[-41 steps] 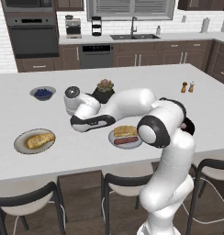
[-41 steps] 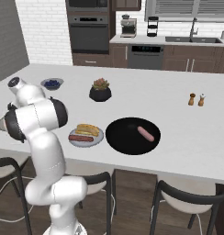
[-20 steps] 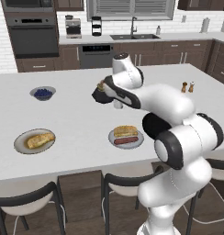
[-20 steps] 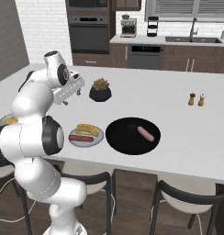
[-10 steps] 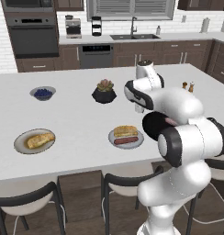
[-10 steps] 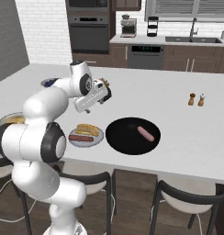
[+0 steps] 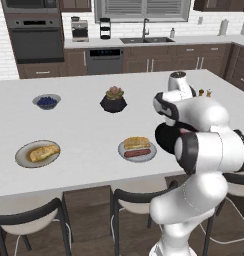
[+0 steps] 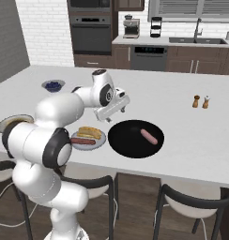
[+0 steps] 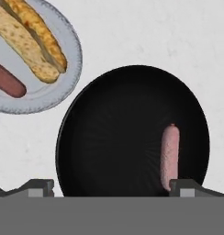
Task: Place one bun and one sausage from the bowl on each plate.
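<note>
The black bowl (image 8: 125,140) (image 9: 118,137) holds one sausage (image 8: 148,136) (image 9: 170,156) near its right side. My gripper (image 8: 117,110) (image 9: 113,188) hovers above the bowl's left edge, open, with nothing between its fingertips (image 9: 38,187). Left of the bowl, the light grey plate (image 8: 103,139) (image 7: 121,149) (image 9: 75,50) carries a bun (image 8: 89,131) (image 7: 137,143) (image 9: 31,41) and a sausage (image 8: 82,140) (image 7: 137,153) (image 9: 8,80). The beige-rimmed plate (image 7: 21,157) (image 8: 8,121) lies further left with a bun (image 7: 43,152) on it. In the left base view my arm hides part of the bowl.
A black plant pot (image 7: 113,100) and a small grey bowl of blue berries (image 7: 46,101) (image 8: 52,85) stand further back on the white counter. Salt and pepper shakers (image 8: 201,101) (image 7: 204,92) are at the far right. Dark chairs line the counter's near edge.
My arm has swung from over the left end of the counter, past the plant pot, to above the black bowl. The plates and food have not moved.
</note>
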